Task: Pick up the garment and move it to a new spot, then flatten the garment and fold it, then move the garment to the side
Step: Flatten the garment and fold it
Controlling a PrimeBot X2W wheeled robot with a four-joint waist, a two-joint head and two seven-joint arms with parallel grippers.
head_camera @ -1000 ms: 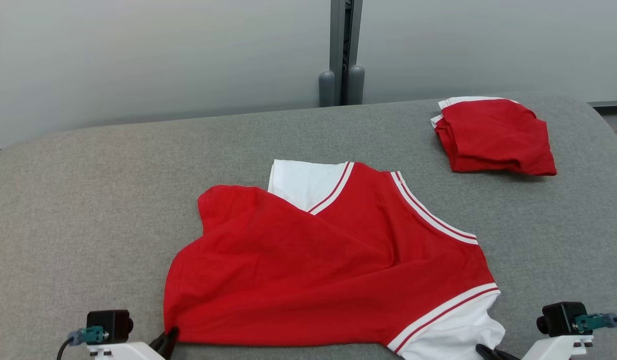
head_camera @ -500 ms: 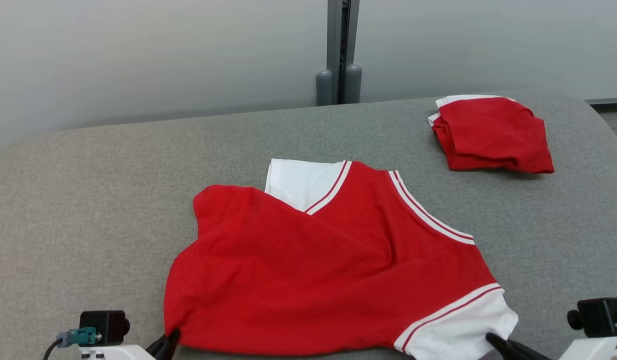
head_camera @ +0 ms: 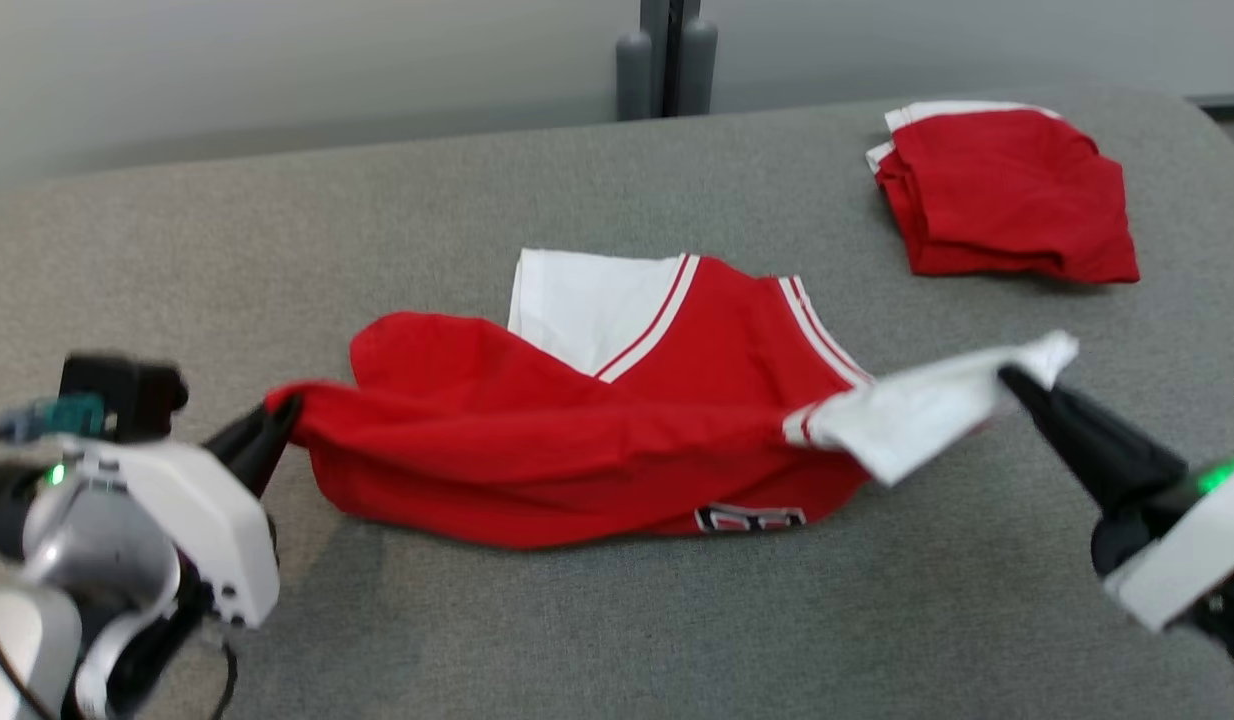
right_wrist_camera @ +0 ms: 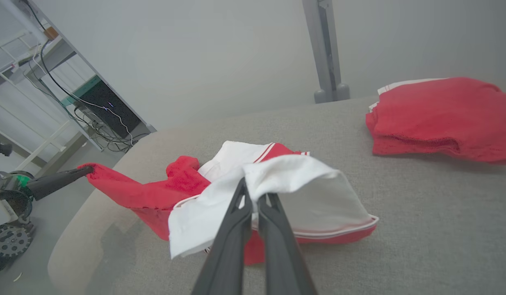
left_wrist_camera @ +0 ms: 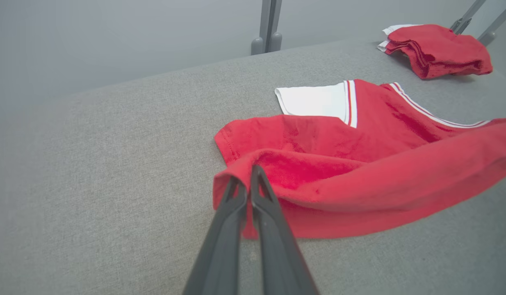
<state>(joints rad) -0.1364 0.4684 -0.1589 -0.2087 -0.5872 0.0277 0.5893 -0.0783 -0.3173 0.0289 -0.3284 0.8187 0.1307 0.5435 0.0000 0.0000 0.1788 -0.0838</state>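
Grey padded surface (head_camera: pixel 577 640) spans the frame. The red, white-trimmed garment (head_camera: pixel 597 440) lies at centre, its near edge raised off the surface and stretched between both grips. A folded red garment (head_camera: pixel 1007 190) sits at upper right, well apart. At lower left, the left fingers (head_camera: pixel 247 445) are closed on a red corner. At right, the right fingers (head_camera: pixel 1087 440) are closed on the white sleeve.

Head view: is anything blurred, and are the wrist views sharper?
Head view: the lifted white sleeve is smeared by motion. Left wrist view: the red shirt is mostly sharp. Right wrist view: sharp too, soft shadow on the table under the shirt.
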